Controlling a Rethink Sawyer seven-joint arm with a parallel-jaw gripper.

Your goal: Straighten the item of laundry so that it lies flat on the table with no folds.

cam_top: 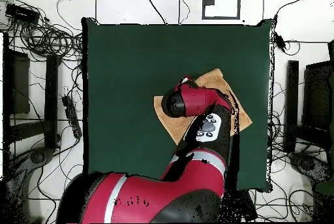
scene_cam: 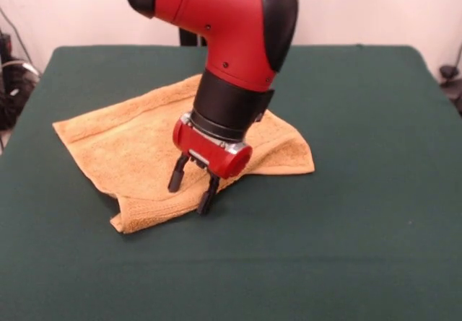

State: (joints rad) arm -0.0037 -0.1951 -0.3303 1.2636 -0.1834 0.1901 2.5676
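The orange-tan towel [scene_cam: 137, 148] lies on the dark green table [scene_cam: 346, 227], left of centre in the front view. Its near edge is folded over into a doubled strip, and the rest lies rumpled. My gripper [scene_cam: 191, 192] hangs over the towel's near folded edge with its two black fingers [scene_cam: 177, 174] apart and pointing down, the folded edge between them. One fingertip is over the towel and the other is at its edge. In the overhead view the arm covers much of the towel [cam_top: 215, 79], and the gripper is hidden under the arm.
Cables and equipment [cam_top: 45, 38] lie on the floor around the table [cam_top: 130, 71] in the overhead view. Black stands [cam_top: 291, 97] are beside the table's right edge there.
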